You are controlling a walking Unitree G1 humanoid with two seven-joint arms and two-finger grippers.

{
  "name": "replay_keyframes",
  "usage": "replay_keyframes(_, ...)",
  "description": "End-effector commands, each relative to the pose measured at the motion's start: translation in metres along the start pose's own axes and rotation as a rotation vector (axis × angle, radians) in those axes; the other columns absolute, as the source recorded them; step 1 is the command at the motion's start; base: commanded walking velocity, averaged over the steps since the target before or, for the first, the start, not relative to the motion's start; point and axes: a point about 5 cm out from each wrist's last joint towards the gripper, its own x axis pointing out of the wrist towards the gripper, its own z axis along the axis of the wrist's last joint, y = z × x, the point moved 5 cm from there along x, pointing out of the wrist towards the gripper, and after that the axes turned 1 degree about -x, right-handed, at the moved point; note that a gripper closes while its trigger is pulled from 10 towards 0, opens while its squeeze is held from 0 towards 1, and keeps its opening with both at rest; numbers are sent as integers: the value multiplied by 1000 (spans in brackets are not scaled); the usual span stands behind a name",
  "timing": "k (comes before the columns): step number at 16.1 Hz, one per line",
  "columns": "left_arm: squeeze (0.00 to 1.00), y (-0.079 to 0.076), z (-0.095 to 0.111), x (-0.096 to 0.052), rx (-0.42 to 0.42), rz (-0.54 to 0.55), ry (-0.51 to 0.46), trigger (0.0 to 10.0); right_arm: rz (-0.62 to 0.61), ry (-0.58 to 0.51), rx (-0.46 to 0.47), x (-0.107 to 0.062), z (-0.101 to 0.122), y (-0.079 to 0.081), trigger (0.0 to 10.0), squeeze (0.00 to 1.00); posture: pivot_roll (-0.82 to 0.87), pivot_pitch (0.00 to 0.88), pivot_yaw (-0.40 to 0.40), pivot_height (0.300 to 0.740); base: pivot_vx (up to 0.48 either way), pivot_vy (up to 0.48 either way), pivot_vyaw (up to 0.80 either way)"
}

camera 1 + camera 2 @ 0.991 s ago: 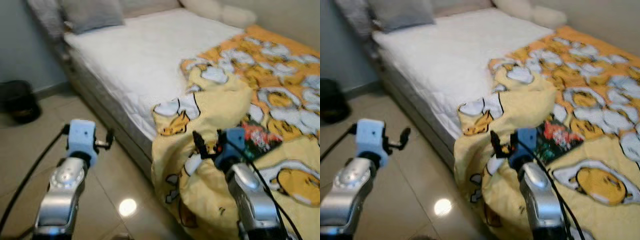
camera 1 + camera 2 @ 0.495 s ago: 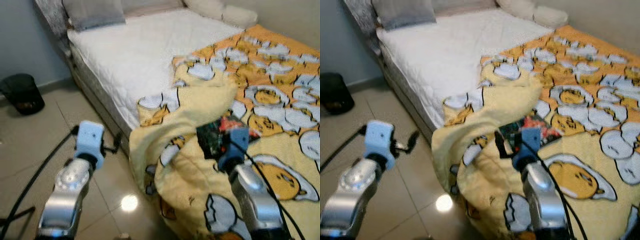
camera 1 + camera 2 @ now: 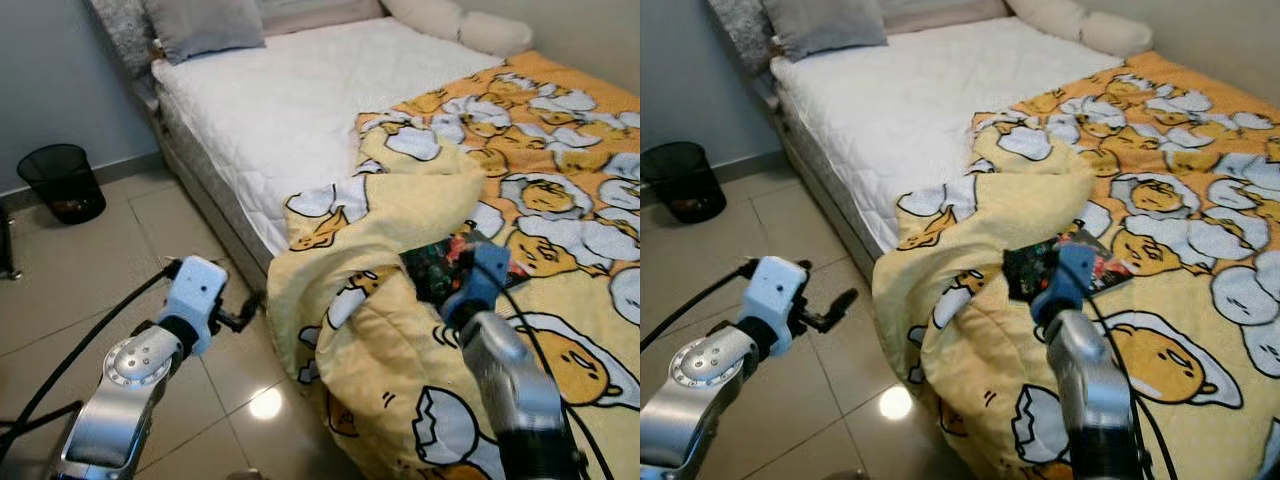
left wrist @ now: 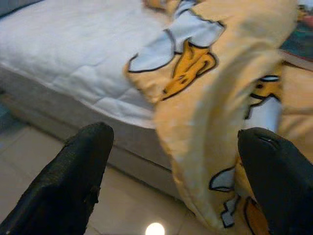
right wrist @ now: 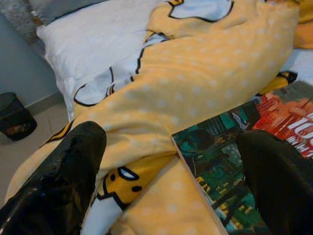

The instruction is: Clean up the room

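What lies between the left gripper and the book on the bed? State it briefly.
In the left eye view, a bunched fold of the yellow duck blanket, draped over the bed edge, lies between the left gripper and the book.

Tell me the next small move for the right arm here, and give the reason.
Probably ease the right gripper forward over the near corner of the book and close. Its fingers stand open, that corner lies between them, and the book rests on the rumpled yellow blanket, not yet gripped. The left gripper hovers over the floor beside the bed.

Silver arms, round screwed joint disc, pale-blue wrist blocks, black cables; left pincer black-fingered.
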Motion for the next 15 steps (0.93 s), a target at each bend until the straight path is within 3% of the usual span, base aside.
replay_keyframes(1,949,-10,6,4,38,-118,-12,10000,-47,68,31,7,-8,-11,10000,0,-6,0,-1,740,0,0,0)
replay_keyframes(2,953,-15,8,5,48,-176,-13,10000,-72,99,32,12,-11,-16,10000,0,-6,0,-1,740,0,0,0)
replay_keyframes(4,957,-29,9,6,100,-352,11,10000,-211,142,119,22,-13,-42,10000,0,-8,0,6,740,0,0,0)
replay_keyframes(6,957,-41,4,1,135,-508,58,10000,-309,189,103,22,-19,-65,10000,0,-18,0,15,740,0,0,0)
replay_keyframes(8,953,-45,3,-2,147,-564,73,10000,-351,182,142,22,-17,-76,10000,0,-17,0,20,740,0,0,0)
replay_keyframes(10,953,-43,4,-4,147,-575,77,10000,-407,181,249,20,-20,-91,10000,0,-16,0,22,740,0,0,0)
replay_keyframes(13,949,-42,4,-7,149,-605,87,10000,-330,178,466,25,-26,-83,10000,0,-12,0,29,740,0,0,0)
replay_keyframes(15,949,-43,3,-9,152,-624,96,10000,-325,204,487,24,-33,-82,10000,0,-9,0,31,740,0,0,0)
